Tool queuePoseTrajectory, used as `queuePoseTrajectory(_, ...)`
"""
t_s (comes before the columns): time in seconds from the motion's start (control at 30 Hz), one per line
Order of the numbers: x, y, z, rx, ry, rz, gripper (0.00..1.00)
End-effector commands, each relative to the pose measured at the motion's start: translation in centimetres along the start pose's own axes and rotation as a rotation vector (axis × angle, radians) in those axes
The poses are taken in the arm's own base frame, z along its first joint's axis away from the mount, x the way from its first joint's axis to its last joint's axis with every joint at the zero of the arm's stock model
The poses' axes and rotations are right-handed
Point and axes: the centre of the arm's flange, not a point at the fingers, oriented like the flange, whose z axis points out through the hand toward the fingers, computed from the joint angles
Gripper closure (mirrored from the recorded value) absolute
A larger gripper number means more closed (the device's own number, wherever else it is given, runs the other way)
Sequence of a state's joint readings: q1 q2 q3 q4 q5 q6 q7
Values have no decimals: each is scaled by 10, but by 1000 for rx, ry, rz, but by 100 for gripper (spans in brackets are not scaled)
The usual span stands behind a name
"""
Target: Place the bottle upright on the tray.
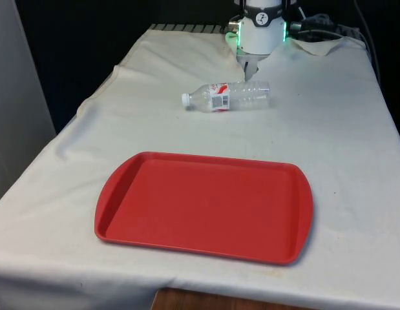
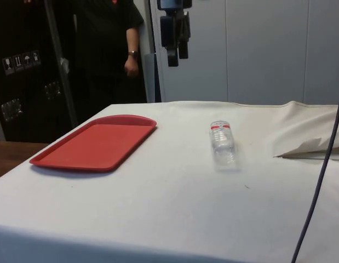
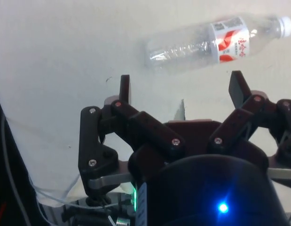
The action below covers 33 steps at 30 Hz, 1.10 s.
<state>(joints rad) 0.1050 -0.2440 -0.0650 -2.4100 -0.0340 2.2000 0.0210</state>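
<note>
The red tray (image 1: 206, 206) sits nearest on the counter (image 1: 342, 148). Beyond it, well apart, the clear bottle (image 1: 229, 96) lies on its side. The side view adds a person (image 2: 106, 49) standing behind. The gripper (image 3: 180, 89) hangs above the counter, fingers spread wide and holding nothing.

A clear plastic bottle (image 2: 222, 142) lies on the white cloth (image 2: 158, 197), well apart from the flat red plastic tray (image 2: 95, 142); the black gripper (image 2: 175, 52) hangs above.

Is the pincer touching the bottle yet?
Apart. The side view shows the pincer high above the table, with clear space down to the lying water bottle.
</note>
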Motion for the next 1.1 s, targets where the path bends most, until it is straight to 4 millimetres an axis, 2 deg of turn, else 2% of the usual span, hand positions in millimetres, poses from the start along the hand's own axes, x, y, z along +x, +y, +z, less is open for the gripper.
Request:
queuePoseTrajectory(0.0,-3,5,1,-3,8,-1,0)
queuePoseTrajectory(1.07,-28,59,28,23,-45,10,0)
